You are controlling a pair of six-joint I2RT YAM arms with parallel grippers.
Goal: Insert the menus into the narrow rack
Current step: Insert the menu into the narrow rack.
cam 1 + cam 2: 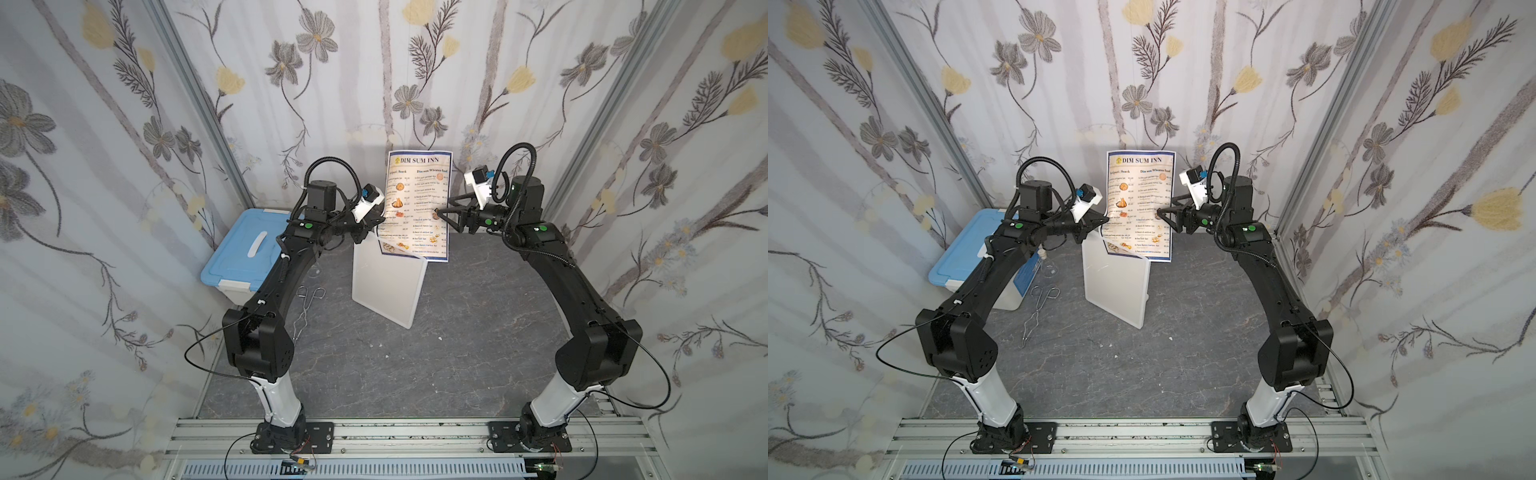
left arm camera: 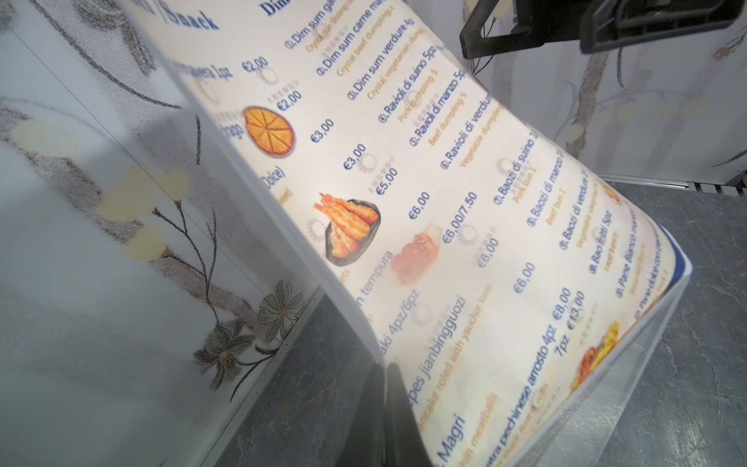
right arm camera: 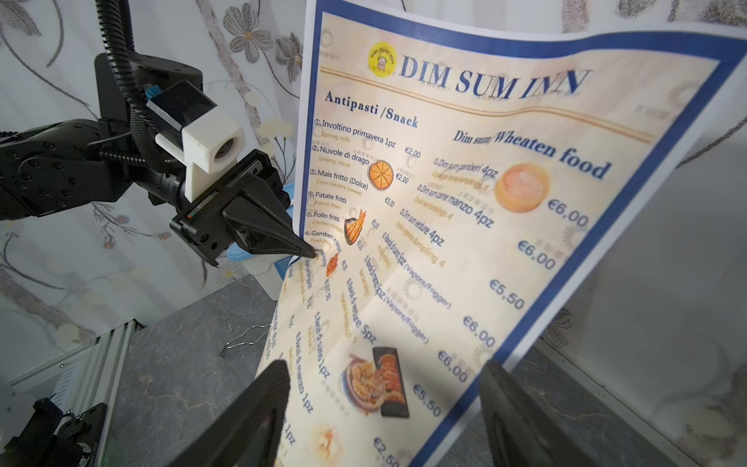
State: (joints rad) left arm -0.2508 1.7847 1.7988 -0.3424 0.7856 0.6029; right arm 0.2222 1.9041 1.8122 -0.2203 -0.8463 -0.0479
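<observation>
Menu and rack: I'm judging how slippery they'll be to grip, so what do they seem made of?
Menu: printed paper, probably laminated. It bends in one smooth curve without creasing and shows soft glare.
Rack: thin plastic, apparently translucent with a matte finish. It looks milky white, with rounded corners.

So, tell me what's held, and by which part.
The left gripper pinches the menu by its Antipasti-side edge, about halfway down. The right gripper stands open around the opposite edge, holding nothing.
</observation>
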